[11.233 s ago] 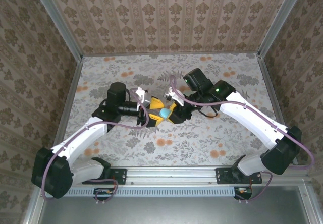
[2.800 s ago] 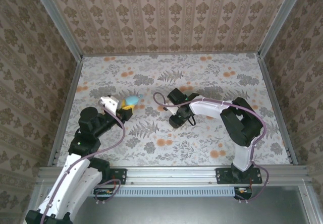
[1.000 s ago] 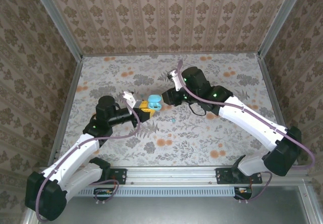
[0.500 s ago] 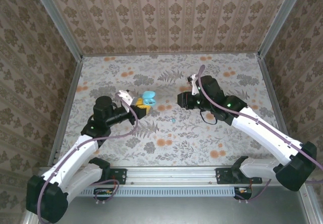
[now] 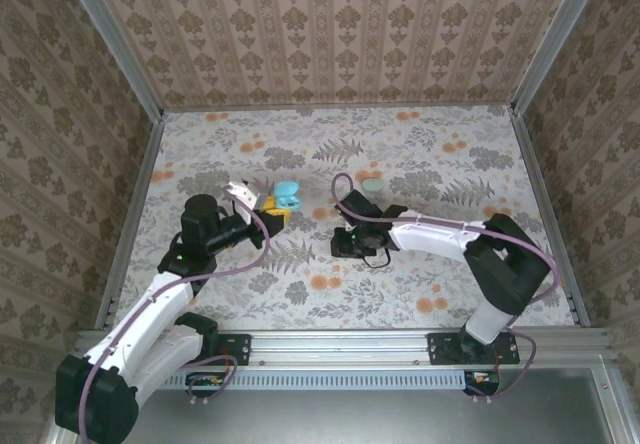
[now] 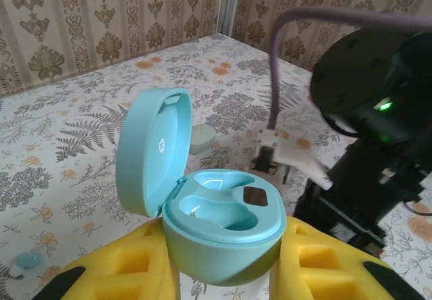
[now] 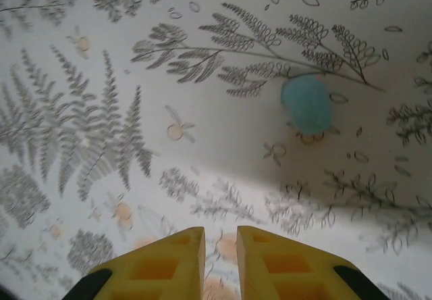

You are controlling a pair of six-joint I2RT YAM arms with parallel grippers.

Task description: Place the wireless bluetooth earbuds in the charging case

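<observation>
Floral-printed counter point(image 5: 430, 144) runs out to patterned walls. Over its left half the charging case point(image 6: 223, 226) is raised clear of the surface, clamped at its base between the yellow left fingers point(image 6: 128, 266). It is a glossy mint-teal oval shell with its lid hinged upright on the left. The moulded wells look bare, with a small dark rectangle set in the inner deck. Behind it a pale green rounded piece point(image 6: 201, 138) lies on the counter, possibly an earbud, too blurred to say. The right fingers point(image 7: 169, 259) point down at the counter, drawn together to a narrow slit and holding nothing. A teal earbud point(image 7: 307, 104) lies on the counter just ahead of them, apart from both.
</observation>
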